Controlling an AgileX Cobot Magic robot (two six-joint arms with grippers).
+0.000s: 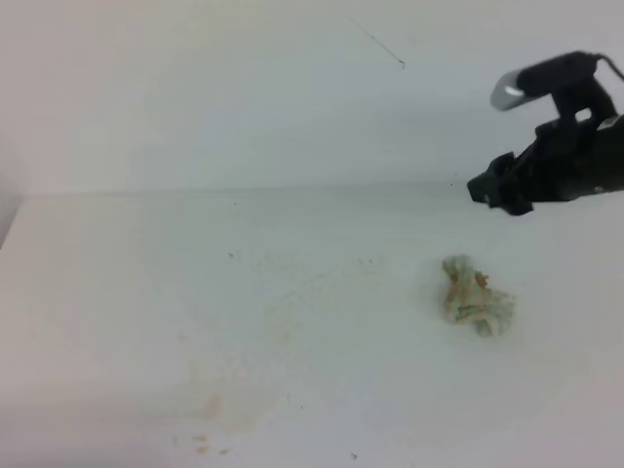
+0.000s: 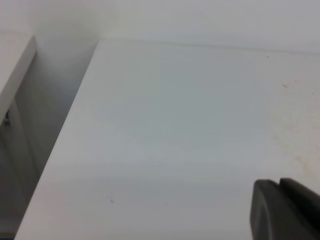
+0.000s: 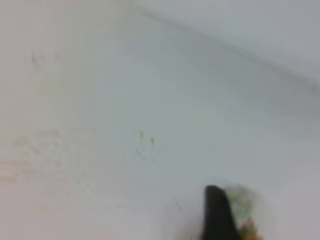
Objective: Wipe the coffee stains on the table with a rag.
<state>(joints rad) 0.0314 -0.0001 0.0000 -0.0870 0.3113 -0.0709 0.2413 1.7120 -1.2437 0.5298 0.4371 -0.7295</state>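
Faint orange-brown coffee smears point(image 1: 210, 409) remain at the front left of the wide, smooth white desk point(image 1: 117, 292); the crumpled mint-green, brown-blotched fuzzy rag point(image 1: 476, 296) lies free to the right. Regrasp it and drag leftward. The black right end effector point(image 1: 497, 190) hangs above, empty, jaws apparently parted. A plain white wall stands behind.

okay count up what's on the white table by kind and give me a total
Rag, crumpled, mint-green with orange-brown blotches: 1
Faint brownish stain patches near the front edge of the table: 1 smeared area
Robot tool above the table, not on it: 1
Total: 2
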